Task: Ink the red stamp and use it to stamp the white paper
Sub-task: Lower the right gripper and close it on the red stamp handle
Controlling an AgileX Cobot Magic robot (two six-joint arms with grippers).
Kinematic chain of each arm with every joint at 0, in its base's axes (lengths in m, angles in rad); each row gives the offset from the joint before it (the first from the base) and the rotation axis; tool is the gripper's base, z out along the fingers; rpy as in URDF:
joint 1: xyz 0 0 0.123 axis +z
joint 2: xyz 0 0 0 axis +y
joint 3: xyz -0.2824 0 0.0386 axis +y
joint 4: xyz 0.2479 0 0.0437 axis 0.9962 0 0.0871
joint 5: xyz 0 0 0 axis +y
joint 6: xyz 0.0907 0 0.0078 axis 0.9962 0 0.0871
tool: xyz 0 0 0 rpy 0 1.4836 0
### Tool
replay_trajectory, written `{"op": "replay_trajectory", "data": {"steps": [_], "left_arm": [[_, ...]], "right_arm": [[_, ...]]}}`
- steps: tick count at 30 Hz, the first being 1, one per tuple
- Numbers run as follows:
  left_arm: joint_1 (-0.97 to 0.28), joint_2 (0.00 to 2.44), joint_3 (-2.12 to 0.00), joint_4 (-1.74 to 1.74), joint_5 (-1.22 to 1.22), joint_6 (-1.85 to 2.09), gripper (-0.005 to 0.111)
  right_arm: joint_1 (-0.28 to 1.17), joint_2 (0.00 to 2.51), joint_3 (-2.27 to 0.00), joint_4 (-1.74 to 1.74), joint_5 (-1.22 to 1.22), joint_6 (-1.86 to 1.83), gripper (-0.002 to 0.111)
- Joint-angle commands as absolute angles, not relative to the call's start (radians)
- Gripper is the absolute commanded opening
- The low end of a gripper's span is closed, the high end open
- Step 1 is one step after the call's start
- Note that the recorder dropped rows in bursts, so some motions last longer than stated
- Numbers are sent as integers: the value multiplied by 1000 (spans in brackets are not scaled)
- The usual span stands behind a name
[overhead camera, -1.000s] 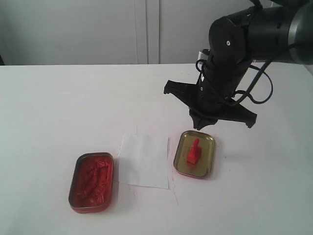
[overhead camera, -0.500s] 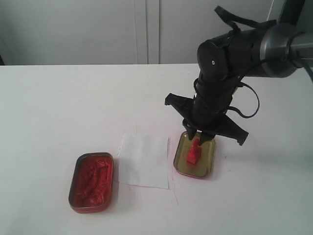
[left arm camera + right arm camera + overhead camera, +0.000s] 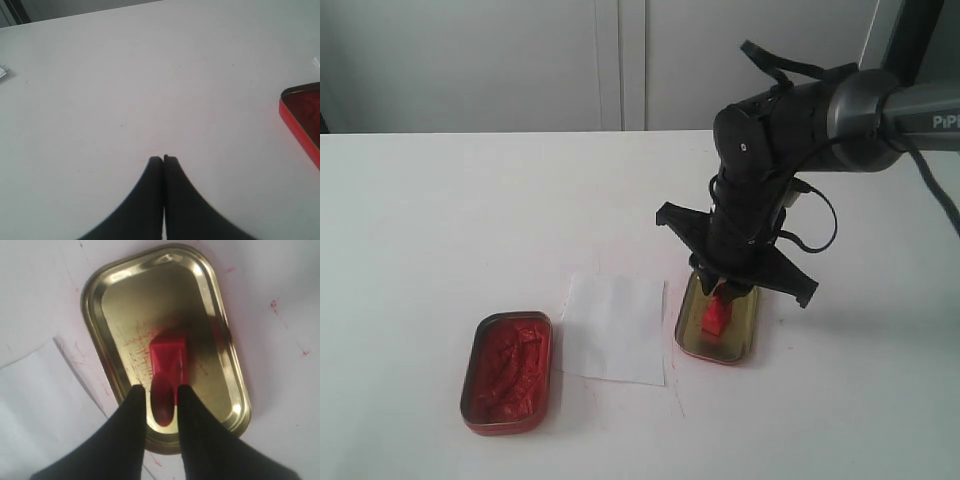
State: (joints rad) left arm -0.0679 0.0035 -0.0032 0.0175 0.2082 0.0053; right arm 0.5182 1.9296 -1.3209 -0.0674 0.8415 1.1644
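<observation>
Broadly, the desk point(image 3: 440, 200) lies bare toward 12 and 3 o'clock of the right claw point(image 3: 723, 292), with the white paper point(image 3: 615, 328) at its 9 o'clock and the ink tin point(image 3: 507, 372) beyond at 8, likely nearer the left claw point(image 3: 163, 160), whose fingers are pressed together. Inside the gold lid point(image 3: 735, 342) the red stamp point(image 3: 715, 317) stands upright directly under the right claw, its handle between the parted fingers. Whether they pinch it I cannot tell; a straight lift should clear the rim.

Elevated frontal overview; right wrist camera close above shared gold lid point(image 3: 145, 305)
</observation>
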Motion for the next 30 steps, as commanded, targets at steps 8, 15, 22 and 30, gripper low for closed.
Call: {"op": "replay_trajectory", "data": {"steps": [8, 15, 22, 30], "left_arm": [[-67, 0, 0, 17, 210, 8, 0], [-67, 0, 0, 17, 210, 8, 0], [-67, 0, 0, 17, 210, 8, 0], [-67, 0, 0, 17, 210, 8, 0]], "right_arm": [[522, 1955, -1323, -88, 839, 1184, 22], [527, 1990, -1323, -86, 841, 1184, 22], [528, 2001, -1323, -86, 839, 1182, 22], [528, 2001, -1323, -86, 829, 1141, 0]]}}
